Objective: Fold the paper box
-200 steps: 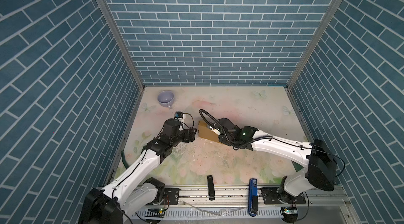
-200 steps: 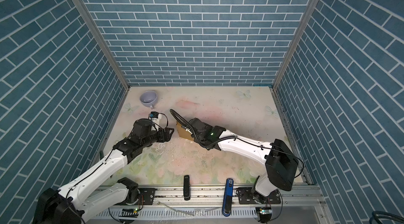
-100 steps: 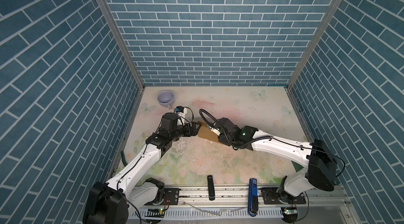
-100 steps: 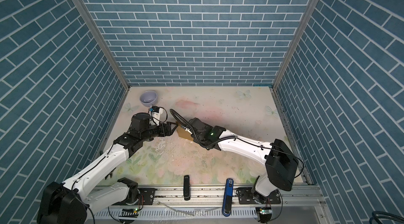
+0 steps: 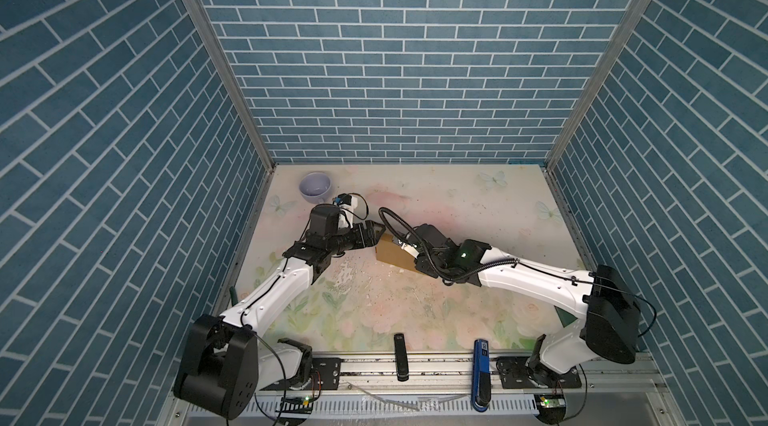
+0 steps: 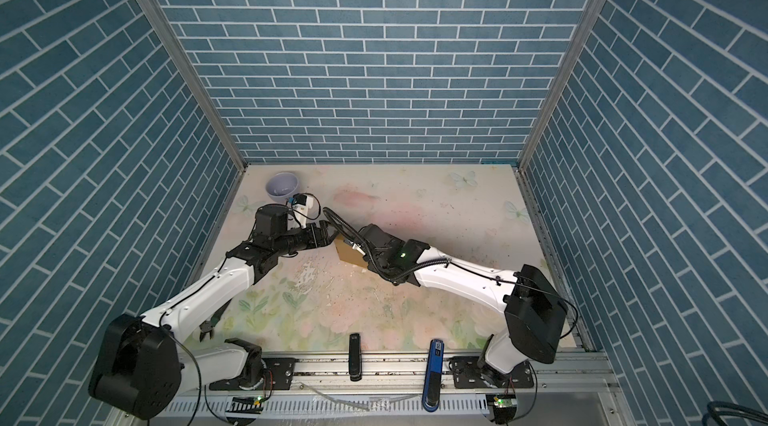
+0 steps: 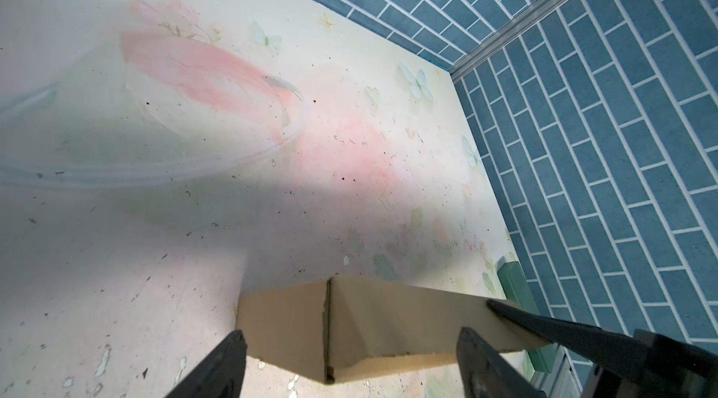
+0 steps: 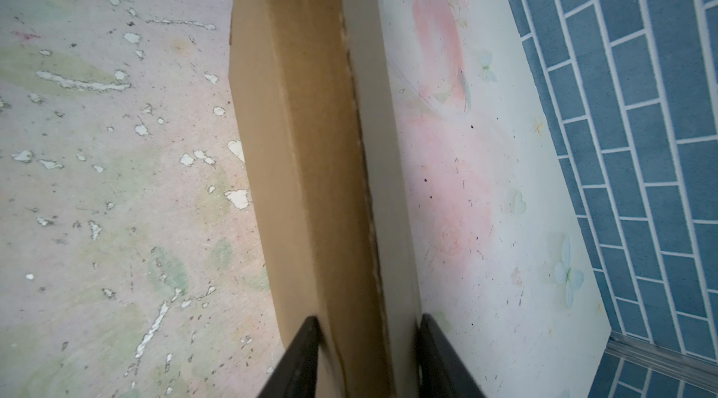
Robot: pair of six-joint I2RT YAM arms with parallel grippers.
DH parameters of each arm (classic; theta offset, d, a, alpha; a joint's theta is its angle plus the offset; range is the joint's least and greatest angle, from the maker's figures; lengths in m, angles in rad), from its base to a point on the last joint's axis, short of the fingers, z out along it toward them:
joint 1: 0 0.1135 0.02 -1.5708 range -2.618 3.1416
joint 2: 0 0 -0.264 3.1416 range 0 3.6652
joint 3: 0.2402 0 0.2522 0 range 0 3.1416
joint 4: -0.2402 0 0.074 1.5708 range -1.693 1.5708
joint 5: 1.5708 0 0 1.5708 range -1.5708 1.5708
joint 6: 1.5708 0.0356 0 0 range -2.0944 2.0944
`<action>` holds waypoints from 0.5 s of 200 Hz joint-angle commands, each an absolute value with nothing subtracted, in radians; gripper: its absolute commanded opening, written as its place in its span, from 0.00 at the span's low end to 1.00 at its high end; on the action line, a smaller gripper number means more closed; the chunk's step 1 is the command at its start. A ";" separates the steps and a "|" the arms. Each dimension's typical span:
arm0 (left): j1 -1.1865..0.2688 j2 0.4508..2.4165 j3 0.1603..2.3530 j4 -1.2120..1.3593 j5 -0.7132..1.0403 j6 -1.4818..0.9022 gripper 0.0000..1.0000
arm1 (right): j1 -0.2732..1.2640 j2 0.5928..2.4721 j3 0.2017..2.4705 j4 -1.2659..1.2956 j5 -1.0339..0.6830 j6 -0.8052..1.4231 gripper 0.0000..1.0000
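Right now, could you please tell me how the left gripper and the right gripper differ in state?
The left gripper has fingers spread wide astride a corner of the paper box; the right gripper has fingers close together, clamped on its wall. In both top views the left gripper reaches in from the left, the right gripper from the right. Both have black fingers.

Tan paper box (image 5: 392, 255), pastel floral table (image 5: 457, 203)
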State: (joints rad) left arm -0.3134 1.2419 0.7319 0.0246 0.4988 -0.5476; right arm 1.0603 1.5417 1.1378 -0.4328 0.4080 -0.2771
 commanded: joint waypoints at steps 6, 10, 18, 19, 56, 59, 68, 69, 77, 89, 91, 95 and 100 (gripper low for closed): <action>-0.307 1.278 0.758 0.073 0.523 -0.559 0.83 | 1.066 1.557 1.158 -0.486 0.353 -0.233 0.40; -0.307 1.281 0.755 0.075 0.523 -0.559 0.82 | 1.066 1.557 1.158 -0.486 0.353 -0.233 0.40; -0.307 1.289 0.751 0.081 0.523 -0.559 0.81 | 1.066 1.557 1.158 -0.488 0.353 -0.230 0.40; -0.307 1.290 0.751 0.081 0.523 -0.560 0.81 | 1.066 1.557 1.158 -0.488 0.353 -0.230 0.40; -0.307 1.301 0.731 0.098 0.521 -0.559 0.79 | 1.067 1.557 1.158 -0.489 0.353 -0.229 0.40; -0.307 1.302 0.730 0.098 0.520 -0.558 0.79 | 1.066 1.558 1.158 -0.490 0.353 -0.230 0.40; -0.306 1.305 0.727 0.098 0.520 -0.558 0.78 | 1.066 1.558 1.157 -0.490 0.353 -0.228 0.40; -0.306 1.304 0.727 0.098 0.518 -0.558 0.78 | 1.067 1.558 1.157 -0.490 0.353 -0.228 0.40; -0.307 1.305 0.726 0.101 0.516 -0.558 0.78 | 1.066 1.558 1.157 -0.492 0.353 -0.228 0.40; -0.307 1.307 0.721 0.104 0.514 -0.558 0.78 | 1.067 1.557 1.158 -0.495 0.354 -0.229 0.40; -0.307 1.307 0.721 0.104 0.513 -0.558 0.78 | 1.067 1.557 1.158 -0.497 0.355 -0.229 0.40; -0.307 1.308 0.720 0.104 0.512 -0.558 0.78 | 1.066 1.558 1.158 -0.497 0.354 -0.229 0.40; -0.307 1.311 0.719 0.105 0.511 -0.558 0.77 | 1.065 1.558 1.158 -0.498 0.355 -0.230 0.40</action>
